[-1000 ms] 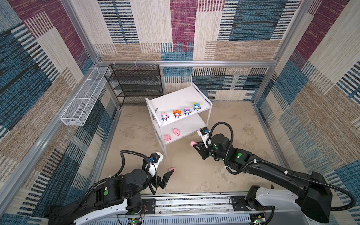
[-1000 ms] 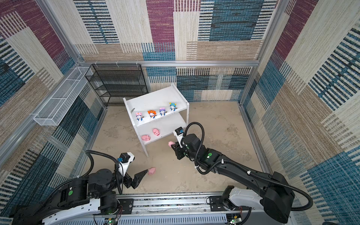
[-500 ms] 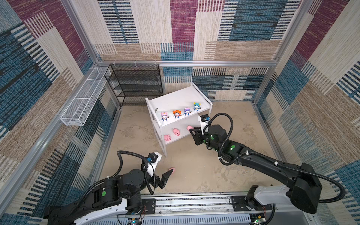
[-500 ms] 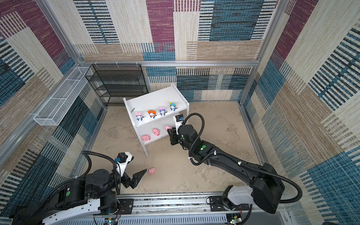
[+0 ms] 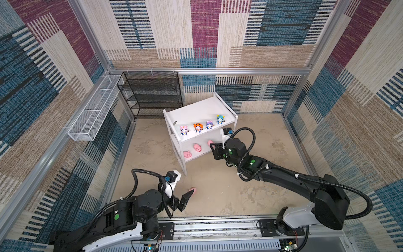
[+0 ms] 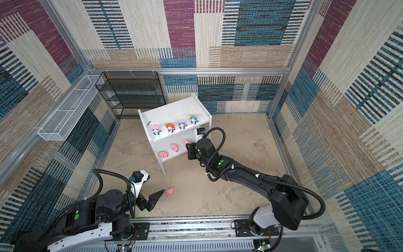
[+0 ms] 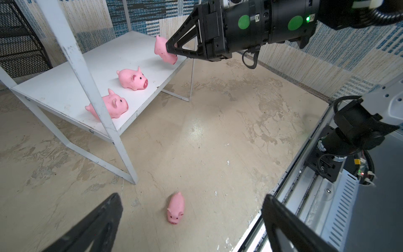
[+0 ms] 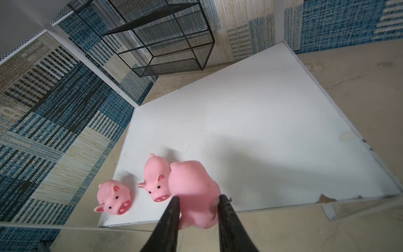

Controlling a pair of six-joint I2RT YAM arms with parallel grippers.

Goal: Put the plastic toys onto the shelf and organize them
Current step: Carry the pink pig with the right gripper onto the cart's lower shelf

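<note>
Right pincer (image 8: 198, 199) nips 1 pink pig (image 8: 192, 185), its face out of sight, over the lower board edge of the shelf (image 8: 261, 109), a 2nd pig (image 8: 156, 183) just beside. Left pincer (image 7: 192, 196) gapes wide, empty; floor pig (image 7: 175, 207) just ahead.

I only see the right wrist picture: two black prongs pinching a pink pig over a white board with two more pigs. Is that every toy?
Observer: No. Besides your held pig, a fourth pig lies on the floor, off the shelf.
Visitor: Anything near it?
Observer: The left gripper hovers close, jaws wide open, holding nothing.
Visitor: What's above my board?
Observer: Four hooded figurines stand in a row on the upper board: pink, orange, purple, teal.
</note>
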